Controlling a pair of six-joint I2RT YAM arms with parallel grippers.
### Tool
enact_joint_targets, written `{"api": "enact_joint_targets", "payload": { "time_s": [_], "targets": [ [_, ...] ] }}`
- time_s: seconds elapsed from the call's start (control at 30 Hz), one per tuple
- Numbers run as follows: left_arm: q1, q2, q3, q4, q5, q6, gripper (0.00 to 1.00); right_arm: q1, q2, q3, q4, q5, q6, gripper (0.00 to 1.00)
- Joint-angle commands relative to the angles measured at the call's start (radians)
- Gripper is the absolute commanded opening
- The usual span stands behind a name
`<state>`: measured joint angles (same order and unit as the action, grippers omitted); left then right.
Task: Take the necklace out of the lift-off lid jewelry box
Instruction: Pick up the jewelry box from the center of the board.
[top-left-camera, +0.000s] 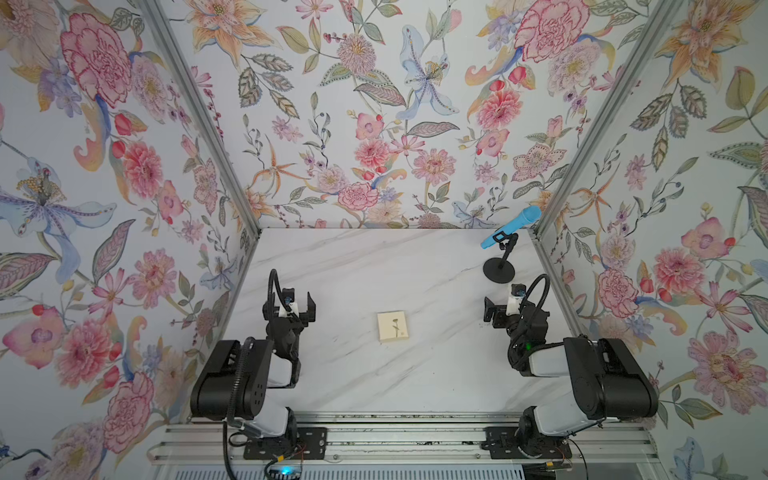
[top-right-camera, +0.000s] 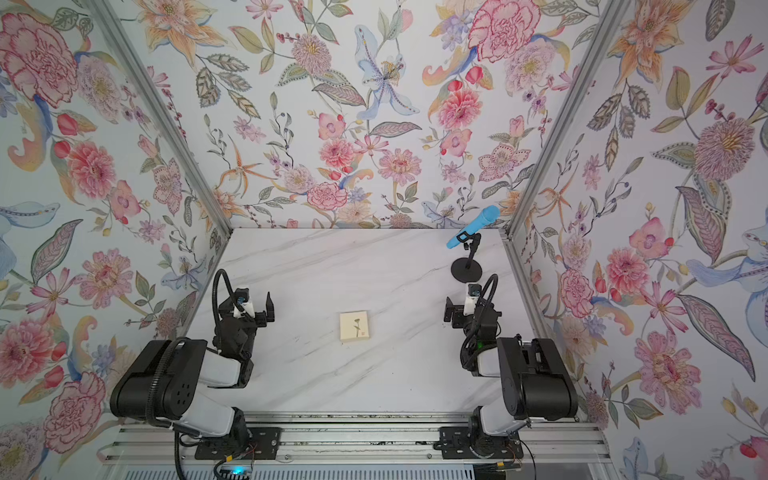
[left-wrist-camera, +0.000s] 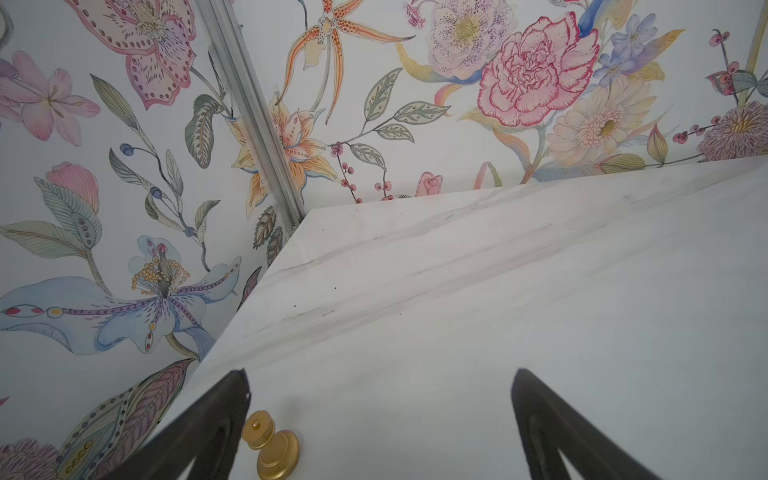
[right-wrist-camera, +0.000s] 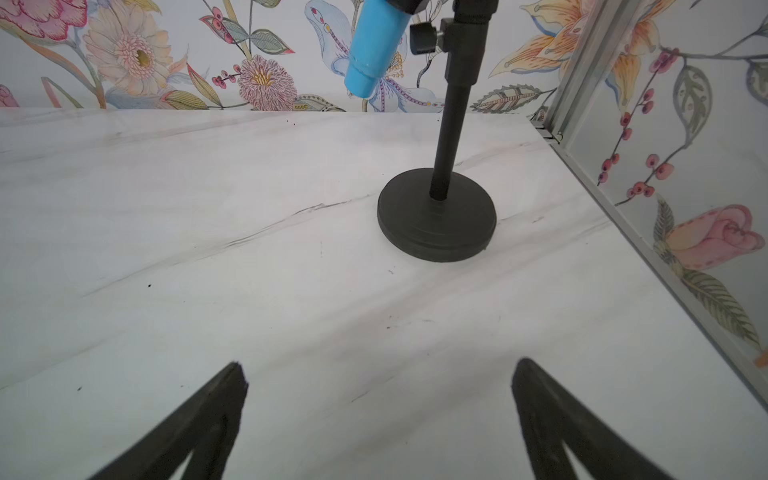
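Nearest the lens, an aluminium rail (top-left-camera: 395, 440) along the front edge, with the left arm (top-left-camera: 232, 386) and the right arm (top-left-camera: 606, 378) mounted on it, both folded back. Beyond, a white marble table (top-left-camera: 374, 257) closed in by floral walls (top-left-camera: 374, 104).

Near the table's middle, between the two arms and well apart from both, the lift-off lid jewelry box (top-left-camera: 392, 326): cream, square, lid on, a thin dark flower stem drawn on top, plain in both top views. Necklace not to be seen (lid shut over the base).

Left gripper (left-wrist-camera: 380, 380) above the marble, jaws spread wide, nothing between them. Just beside one of its fingers (left-wrist-camera: 208, 428), a small gold knob (left-wrist-camera: 272, 444) standing on the table.

Right gripper (right-wrist-camera: 381, 370) likewise wide apart and empty, facing a black stand (right-wrist-camera: 436, 216) in the far right corner, with a tilted blue microphone (right-wrist-camera: 374, 54) clipped on.
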<state>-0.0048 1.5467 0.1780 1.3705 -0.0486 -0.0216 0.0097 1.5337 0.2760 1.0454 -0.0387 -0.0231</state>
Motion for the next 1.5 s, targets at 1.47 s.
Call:
{"api": "enact_joint_targets", "payload": {
  "time_s": [1.47],
  "targets": [
    [-0.145, -0.639, 0.321, -0.975, -0.280, -0.379, 1.00, 0.347, -0.280, 0.820, -1.428, 0.302, 0.179, 1.00]
  ]
}}
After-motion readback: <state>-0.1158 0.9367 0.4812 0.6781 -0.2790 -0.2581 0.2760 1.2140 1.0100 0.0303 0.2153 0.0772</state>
